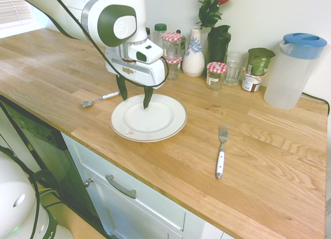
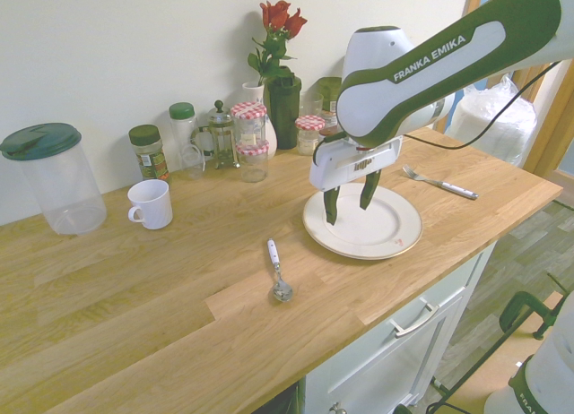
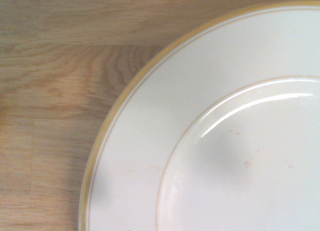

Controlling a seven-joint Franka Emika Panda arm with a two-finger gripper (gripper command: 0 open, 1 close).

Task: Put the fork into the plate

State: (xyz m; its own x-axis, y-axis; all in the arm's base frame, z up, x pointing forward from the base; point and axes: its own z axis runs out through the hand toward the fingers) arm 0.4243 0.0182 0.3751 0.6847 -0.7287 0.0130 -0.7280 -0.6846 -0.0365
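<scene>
Fingers (image 1: 134, 99) wide apart above the plate (image 1: 149, 118), holding nothing. Fork (image 1: 222, 152) flat on the bench (image 1: 269, 182), near its front edge. Likely risks: clipping the rim by travelling sideways too low; pinching bare wood beside that slim handle, through slight misalignment.

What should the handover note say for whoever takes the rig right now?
Gripper: open and empty, over the plate.
Fork: on the counter beside the plate, tines on the metal end, white handle nearest the counter's front edge.
Spoon: on the plate's other side; not the target.
Done: no part of the placing.
Left: grasp the fork, set it in the plate, release.
</scene>
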